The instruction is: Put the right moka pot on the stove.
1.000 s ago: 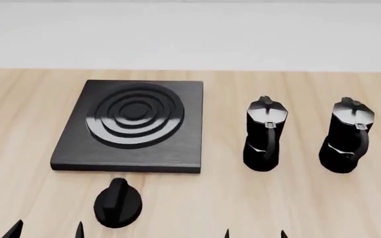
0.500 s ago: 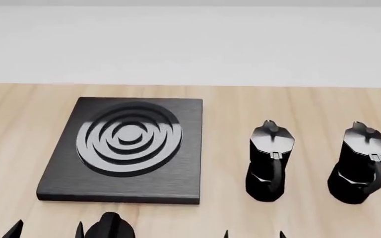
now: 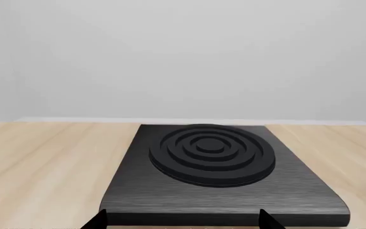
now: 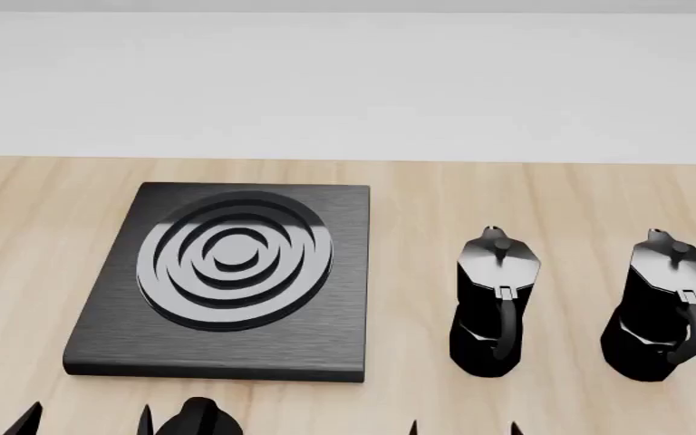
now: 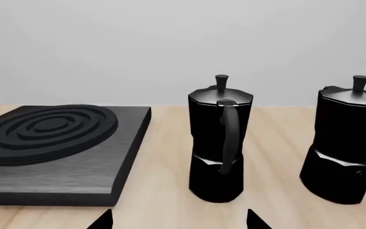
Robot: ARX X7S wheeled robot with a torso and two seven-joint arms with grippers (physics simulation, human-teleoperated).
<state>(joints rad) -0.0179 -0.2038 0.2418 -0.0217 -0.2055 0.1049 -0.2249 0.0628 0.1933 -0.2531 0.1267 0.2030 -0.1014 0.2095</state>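
Observation:
The right moka pot [image 4: 660, 310] stands upright at the table's right, black with a grey lid and handle toward me; it also shows in the right wrist view [image 5: 347, 143]. A look-alike pot [image 4: 493, 304] stands to its left, also seen in the right wrist view [image 5: 220, 140]. The stove [image 4: 229, 281] lies flat at the left-centre and shows in the left wrist view [image 3: 215, 171] and the right wrist view [image 5: 55, 152]. My left gripper [image 4: 86, 422] is open near the stove's front edge. My right gripper [image 4: 466, 428] is open, in front of the left pot. Both hold nothing.
A black oval dial knob [image 4: 199, 419] lies on the wooden table [image 4: 420, 399] in front of the stove, between my grippers. A pale wall stands behind the table's far edge.
The head view has tilted up: the stove, pots and knob have slid down in the picture. The objects themselves have not moved. The fingertips stay at the bottom edge.

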